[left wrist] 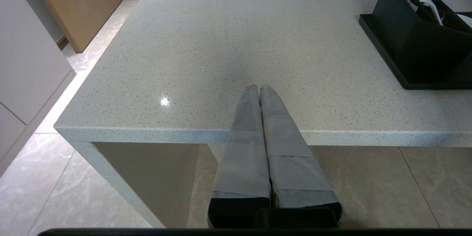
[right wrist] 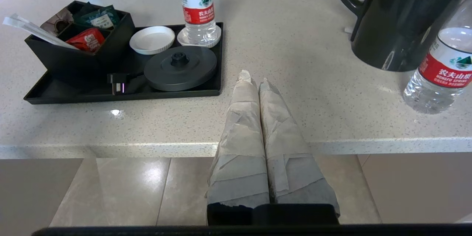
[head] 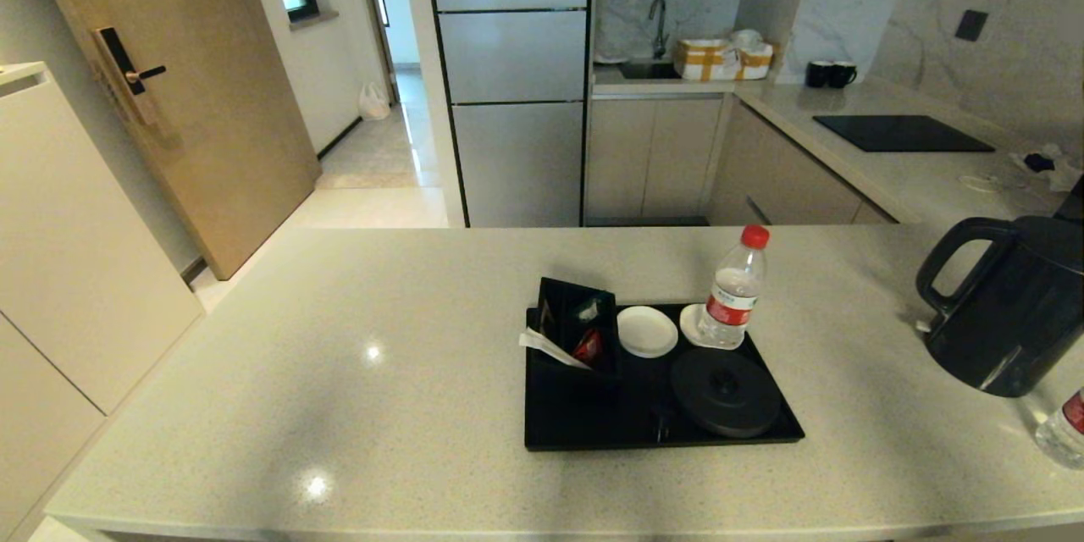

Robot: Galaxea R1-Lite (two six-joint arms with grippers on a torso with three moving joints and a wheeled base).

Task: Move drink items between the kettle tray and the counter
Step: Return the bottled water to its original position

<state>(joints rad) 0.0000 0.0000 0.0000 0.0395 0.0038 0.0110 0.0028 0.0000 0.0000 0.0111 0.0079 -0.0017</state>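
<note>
The black kettle tray (head: pixel 593 432) (right wrist: pixel 92 96) lies mid-counter and bears the round kettle base (head: pixel 726 391) (right wrist: pixel 180 68). One red-capped water bottle (head: pixel 733 292) (right wrist: pixel 198 5) stands on a coaster at the tray's far right corner. The dark grey kettle (head: pixel 1012 305) (right wrist: pixel 398 18) stands on the beige counter (head: pixel 339 373) at the right, with a second bottle (head: pixel 1063 432) (right wrist: pixel 440 68) near it by the front edge. My left gripper (left wrist: pixel 259 87) is shut and empty over the counter's front edge. My right gripper (right wrist: pixel 253 77) is shut and empty, right of the tray. Neither arm shows in the head view.
On the tray's left side sits a black box of sachets (head: pixel 576 326) (right wrist: pixel 79 42) (left wrist: pixel 416 37), and beside it an empty white coaster (head: pixel 647 330) (right wrist: pixel 152 39). A plug (right wrist: pixel 118 80) lies on the tray. A black cooktop (head: pixel 902 133) is set in the far right worktop.
</note>
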